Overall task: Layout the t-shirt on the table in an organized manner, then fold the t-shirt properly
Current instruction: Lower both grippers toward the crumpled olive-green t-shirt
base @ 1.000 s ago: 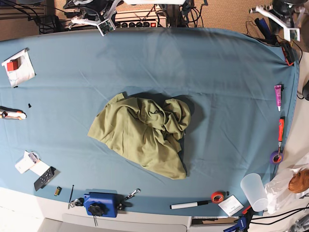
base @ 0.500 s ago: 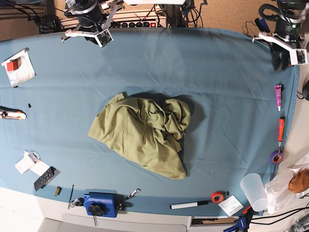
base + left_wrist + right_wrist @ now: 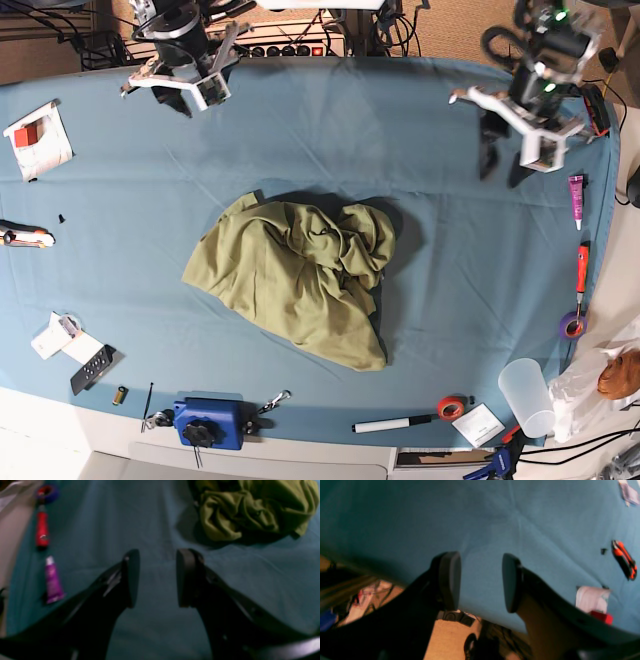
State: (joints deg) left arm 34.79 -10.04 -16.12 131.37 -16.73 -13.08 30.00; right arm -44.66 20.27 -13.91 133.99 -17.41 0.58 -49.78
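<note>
Shirt: the t-shirt (image 3: pixel 300 278) lies crumpled in a heap near the middle of the table (image 3: pixel 420 130), not spread yet.
Feel (my guess): light, soft, limp cotton; it will sag and drag, not slide as one piece.
Where to grab: prob. a free edge, e.g. the flat lower flap (image 3: pixel 350 345) or the left corner, not the bunched top folds.
Left gripper (image 3: pixel 155 577): fingers spread, nothing between, above bare cloth, shirt ahead of it.
Right gripper (image 3: pixel 480 580): fingers spread, empty, over the far table edge, well apart from shirt.
</note>
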